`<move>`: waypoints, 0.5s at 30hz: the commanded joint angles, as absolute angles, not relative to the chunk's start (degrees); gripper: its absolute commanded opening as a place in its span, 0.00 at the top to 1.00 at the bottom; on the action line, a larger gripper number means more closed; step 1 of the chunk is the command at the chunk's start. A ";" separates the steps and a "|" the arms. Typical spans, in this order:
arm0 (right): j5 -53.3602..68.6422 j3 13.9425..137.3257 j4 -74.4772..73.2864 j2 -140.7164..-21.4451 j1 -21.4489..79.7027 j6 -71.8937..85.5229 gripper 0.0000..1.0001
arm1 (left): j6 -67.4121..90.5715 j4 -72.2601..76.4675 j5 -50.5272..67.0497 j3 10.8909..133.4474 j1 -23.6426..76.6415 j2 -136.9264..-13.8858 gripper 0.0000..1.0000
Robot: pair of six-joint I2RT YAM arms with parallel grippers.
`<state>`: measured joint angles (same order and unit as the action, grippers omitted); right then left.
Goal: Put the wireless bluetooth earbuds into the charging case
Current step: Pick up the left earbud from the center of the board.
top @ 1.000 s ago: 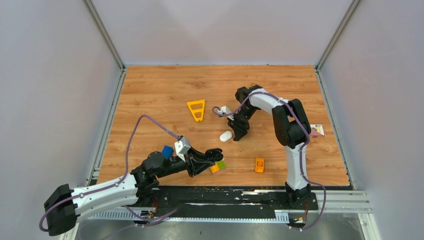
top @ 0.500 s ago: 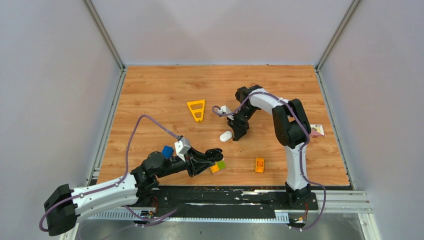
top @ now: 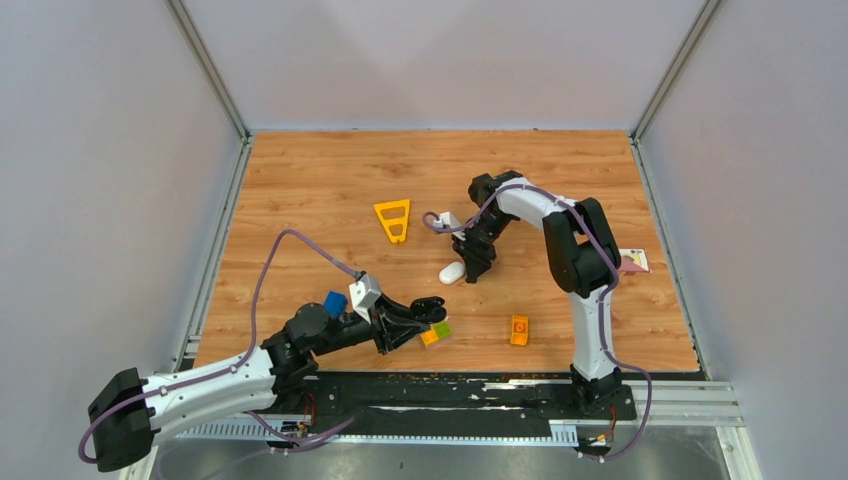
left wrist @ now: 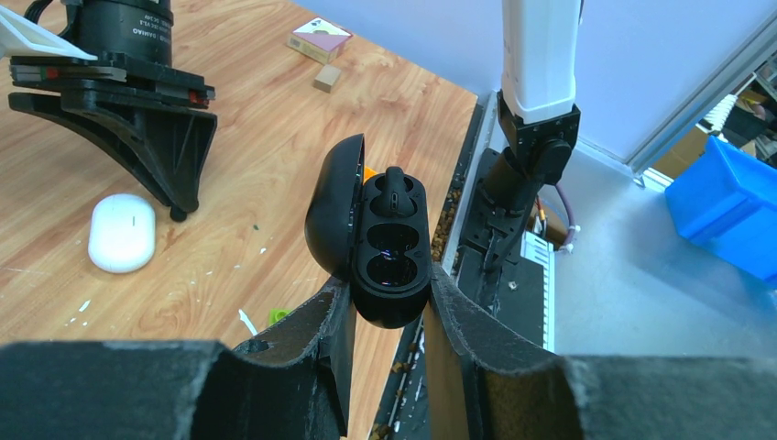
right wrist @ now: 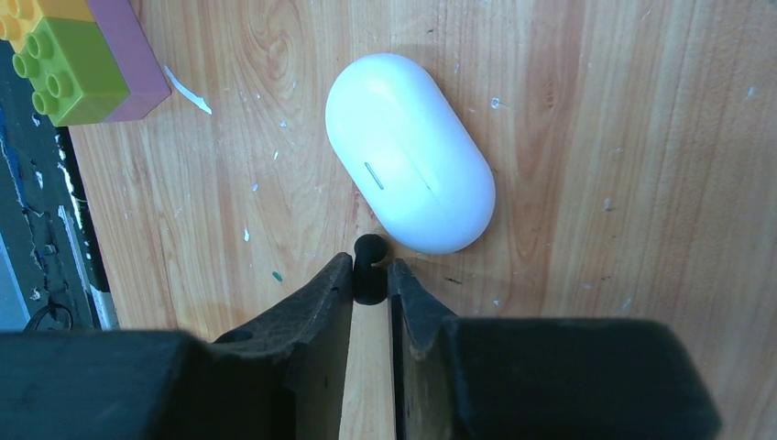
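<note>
Right wrist view: right fingers [right wrist: 321,298] clenched on 1 black earbud [right wrist: 370,268], just beside a closed white case [right wrist: 410,151] on the table [right wrist: 596,137]. Left fingers [left wrist: 307,344] grasp an open black charging case [left wrist: 392,252], 1 bud seated. Best to lift straight, then align with an empty socket.

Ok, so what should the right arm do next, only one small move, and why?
Probably lift the right gripper straight up, jaws kept shut. They pinch a black earbud low at the wood, right beside the closed white case, so a sideways move could knock that case. The left gripper holds an open black case with a socket that looks empty, the likely target.
</note>
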<state>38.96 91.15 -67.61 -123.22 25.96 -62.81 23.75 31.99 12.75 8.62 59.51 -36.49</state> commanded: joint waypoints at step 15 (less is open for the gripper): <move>37.97 86.87 -61.69 -109.99 26.37 -61.16 0.96 | 24.17 33.13 11.96 8.78 59.66 -35.05 1.00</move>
